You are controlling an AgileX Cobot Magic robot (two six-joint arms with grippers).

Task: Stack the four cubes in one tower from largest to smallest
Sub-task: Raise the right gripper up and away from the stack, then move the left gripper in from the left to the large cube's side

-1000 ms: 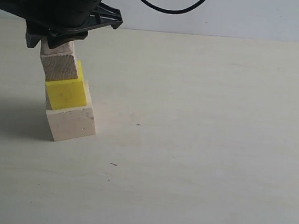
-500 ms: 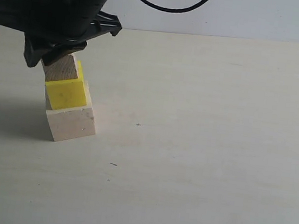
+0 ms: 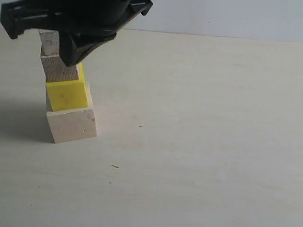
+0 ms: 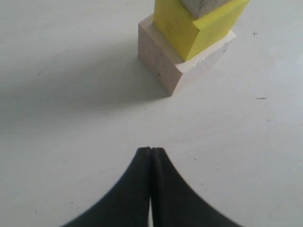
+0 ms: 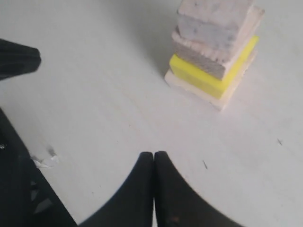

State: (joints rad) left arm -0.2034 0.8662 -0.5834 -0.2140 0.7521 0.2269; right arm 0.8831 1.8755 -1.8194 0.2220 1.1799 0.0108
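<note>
Standing on the table (image 3: 202, 153), the 4-cube tower (image 3: 66, 95) is complete, pinkish block on top. The right gripper (image 5: 154, 155) hangs clear of it, jaws pressed together, empty.

Pale wood cube (image 3: 72, 126), bright yellow cube (image 3: 66, 95), light-brown cube (image 3: 57, 69), pinkish cube (image 3: 48, 42), off-white table (image 3: 218, 155).

Pale matte tabletop (image 3: 218, 155), largest pale wood cube (image 3: 72, 127) directly on it, toward its left side
</note>
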